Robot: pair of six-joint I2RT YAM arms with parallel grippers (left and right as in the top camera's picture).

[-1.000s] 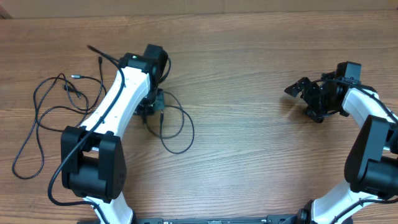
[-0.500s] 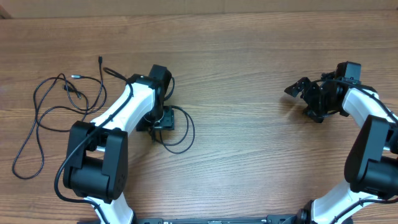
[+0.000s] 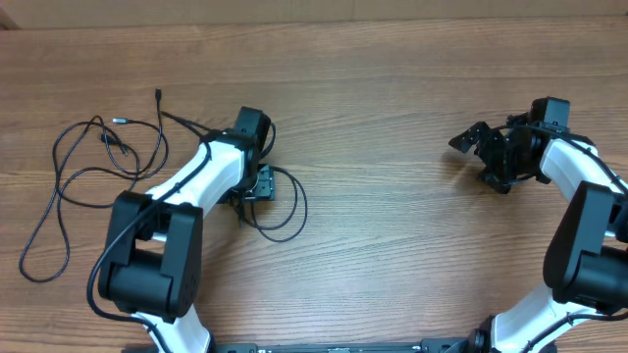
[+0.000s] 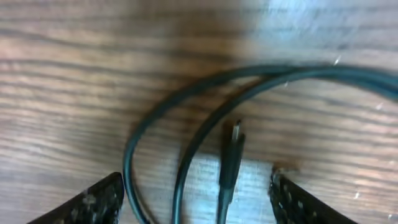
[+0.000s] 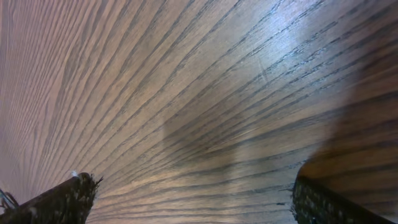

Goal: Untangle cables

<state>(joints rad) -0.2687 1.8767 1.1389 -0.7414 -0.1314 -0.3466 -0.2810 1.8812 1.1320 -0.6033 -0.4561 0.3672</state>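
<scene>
Our left gripper (image 4: 198, 202) hangs wide over cable loop (image 4: 149, 116) and plug (image 4: 231, 158) — closing here, we may pinch two strands together; right gripper (image 5: 193, 199) wide, empty.

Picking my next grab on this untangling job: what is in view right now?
Thin black flexible cables: count unclear, black, loose loops at table left; one loop lies by the left hand.
Small dark plug connector: one, black, on the table between the left hand's fingers.
Brown wood-grain table: one, brown, under everything.
White-and-black robot arms: two, left and right.
Left hand: one, black, open over the loop.
Right hand: one, black, open over bare wood.
</scene>
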